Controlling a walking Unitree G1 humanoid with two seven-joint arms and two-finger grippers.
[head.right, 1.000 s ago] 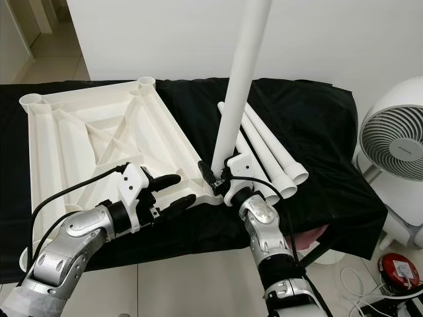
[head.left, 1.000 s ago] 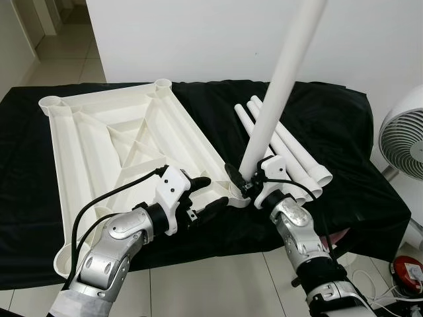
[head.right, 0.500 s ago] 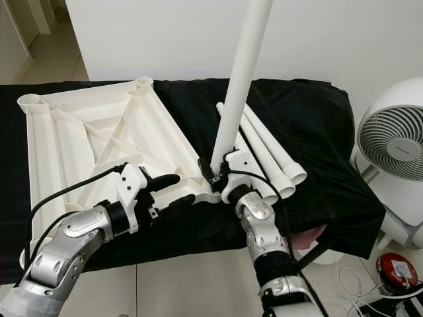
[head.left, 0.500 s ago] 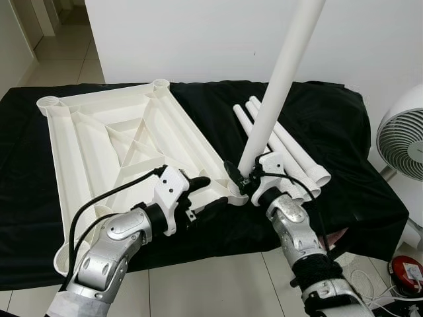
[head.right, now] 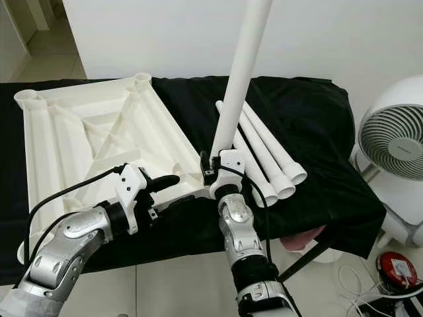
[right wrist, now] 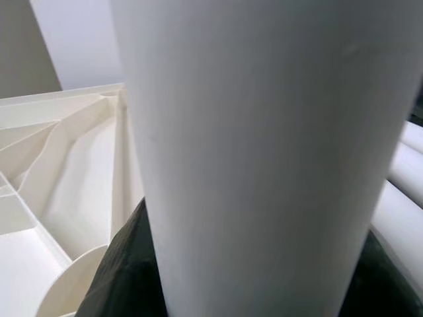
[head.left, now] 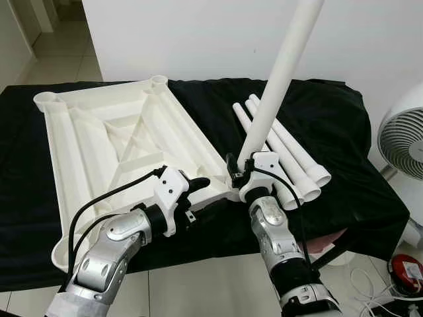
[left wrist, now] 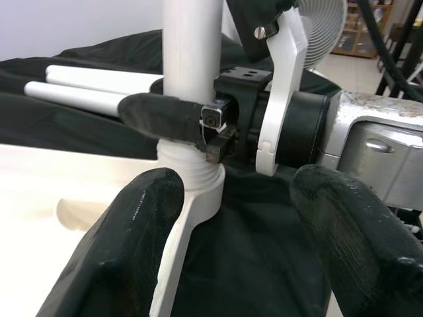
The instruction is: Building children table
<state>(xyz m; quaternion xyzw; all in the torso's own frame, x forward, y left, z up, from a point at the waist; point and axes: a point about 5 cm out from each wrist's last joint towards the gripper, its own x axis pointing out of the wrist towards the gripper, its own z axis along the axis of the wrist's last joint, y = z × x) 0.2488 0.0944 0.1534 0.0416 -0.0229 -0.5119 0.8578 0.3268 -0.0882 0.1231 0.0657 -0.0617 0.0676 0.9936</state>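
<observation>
You have the white ribbed plastic tabletop (head.left: 125, 155) lying underside-up on the black-draped bench (head.left: 330, 125), and the first long white plastic tube leg (head.left: 274, 92) stands near-upright in the tabletop's near corner socket (left wrist: 192, 181). Your right pincer (head.left: 239, 177) pinches this leg just above its threaded foot, which in the left wrist view sits partly down in the socket collar with threads showing above it, so I judge it not fully screwed home. Your left pincer (head.left: 201, 193) hovers just beside that corner, its fingers (left wrist: 139, 224) spread and holding nothing. Three more white tube legs (head.left: 284, 148) lie side by side on the black cloth beside the tabletop, untouched. The other three corner sockets stand unfilled, so most of the build is left.
</observation>
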